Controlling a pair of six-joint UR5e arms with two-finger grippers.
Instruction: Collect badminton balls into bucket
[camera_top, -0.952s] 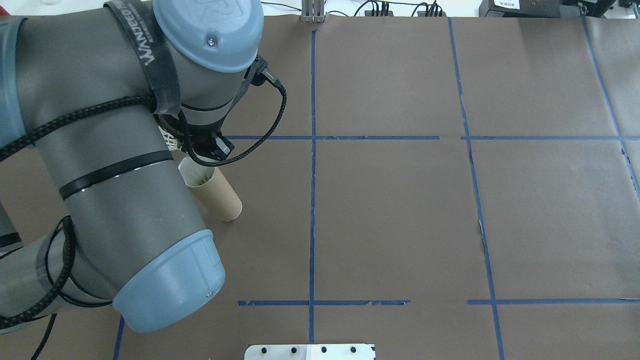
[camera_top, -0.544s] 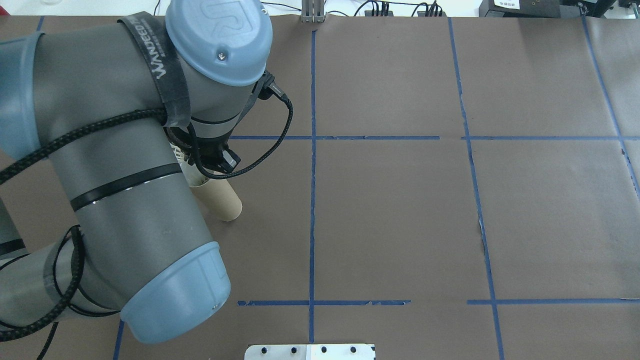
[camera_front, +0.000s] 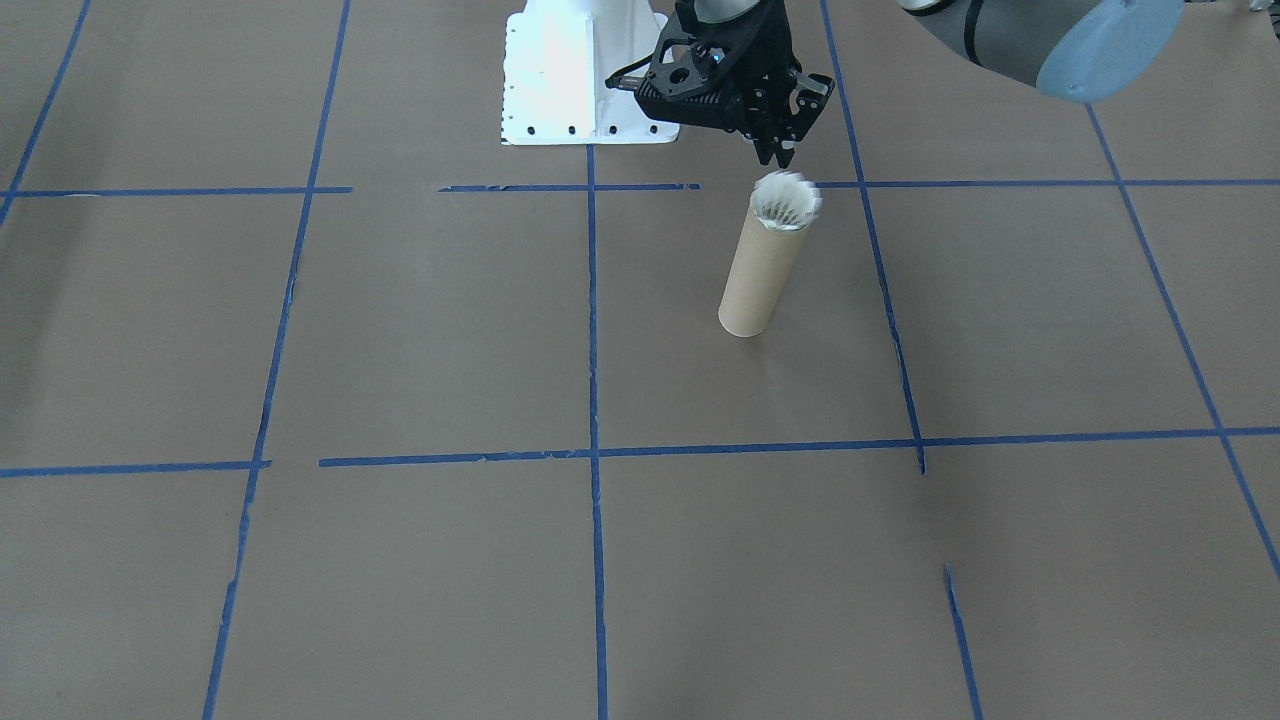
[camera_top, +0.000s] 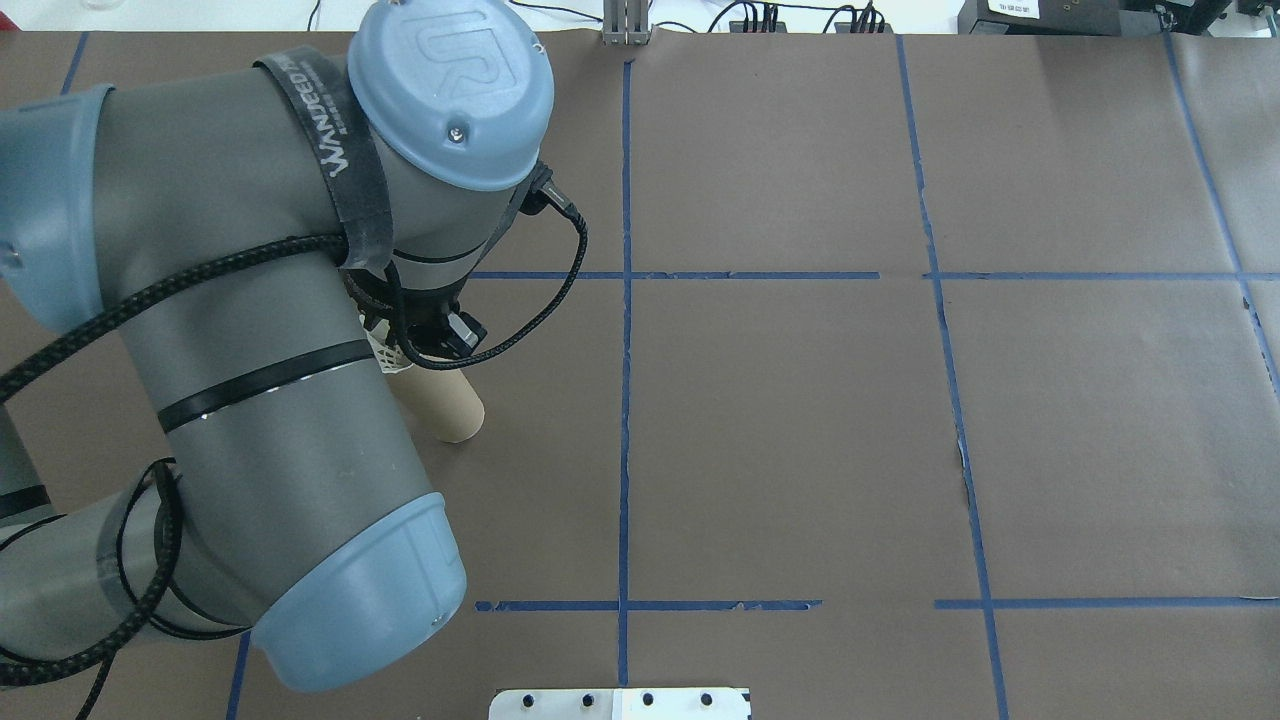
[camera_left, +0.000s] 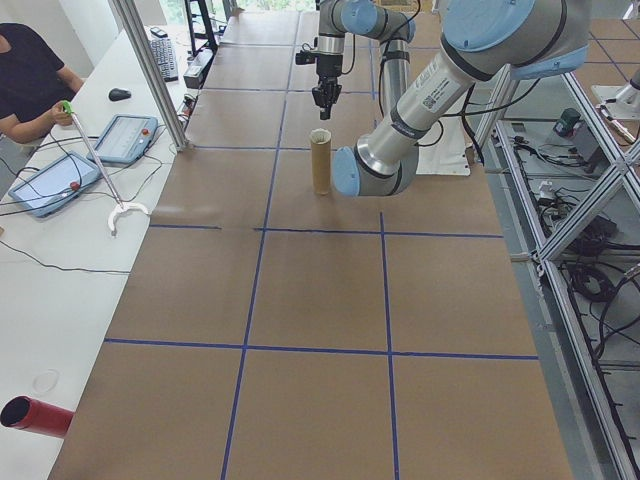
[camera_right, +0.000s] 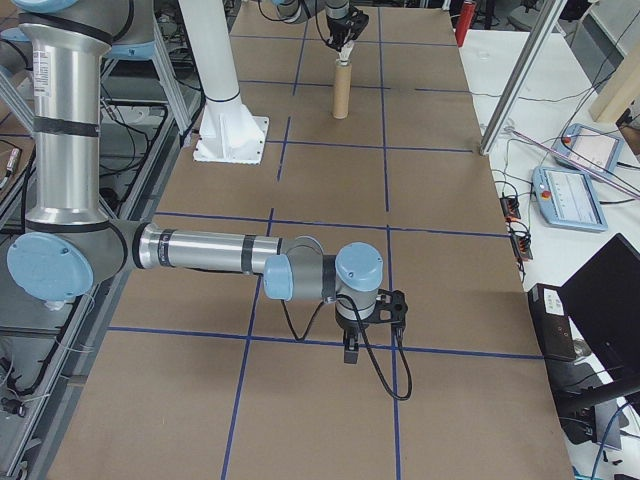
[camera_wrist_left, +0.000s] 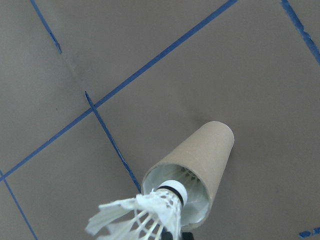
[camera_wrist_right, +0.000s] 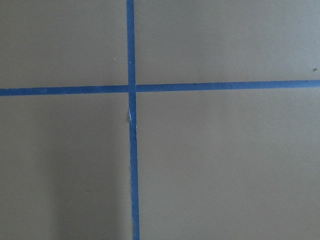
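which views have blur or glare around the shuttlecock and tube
Front-facing view: the shuttlecock at the mouth of the tube is smeared by motion blur, and the white pedestal base is blown out. Left wrist view: the feathers are soft, the tube rim sharper.

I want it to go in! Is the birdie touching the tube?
Cannot tell. Front view: shuttlecock blurred at the cardboard tube's mouth. Left wrist view looks down on both.
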